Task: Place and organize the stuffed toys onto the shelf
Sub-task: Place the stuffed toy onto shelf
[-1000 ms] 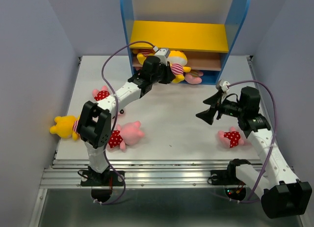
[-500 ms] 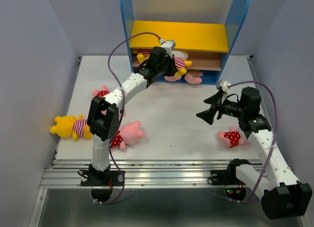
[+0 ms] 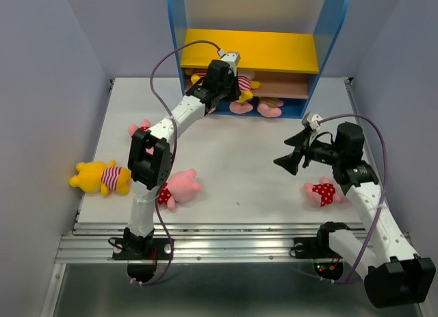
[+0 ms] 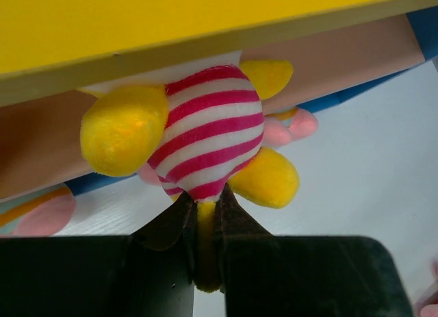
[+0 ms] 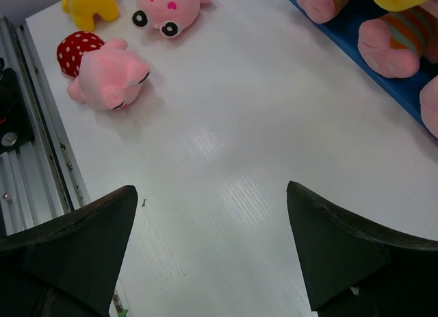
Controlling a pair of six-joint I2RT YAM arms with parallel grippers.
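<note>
Top view: pressing a yellow bear (image 3: 245,85) in a red-striped shirt into the front of the shelf (image 3: 176,36) at upper centre, with the left pincer (image 3: 231,81) clenched on it. Aiming, by the look of it, for the brown board (image 3: 291,89) under the yellow board (image 3: 250,50), hence the long reach across the worktop (image 3: 239,159). Parking the right pincer (image 3: 284,159) at centre right, spread wide and grasping nothing, probably to stay clear of the shelf mouth. Leaving four toys out: a stray bear (image 3: 96,176) at far left, a dotted pig (image 3: 179,187) at lower centre, a half-hidden pig (image 3: 140,130) behind the left arm, a right-side pig (image 3: 321,192) at lower right.

Left wrist view: revealing what the top view is hiding. Pinching only a thin yellow nub at the bear's underside, bottom centre, not the body. Striped belly filling the middle, head out of sight behind the yellow board's edge. Gripping this low, likely to let the bulk slide in first.

Right wrist view: looking between two dark fingers at the bottom corners, wide apart over bare worktop. Catching the dotted pig on its side at upper left, and tan-striped pigs (image 5: 393,40) at upper right, already lying at the foot of the shelf.
</note>
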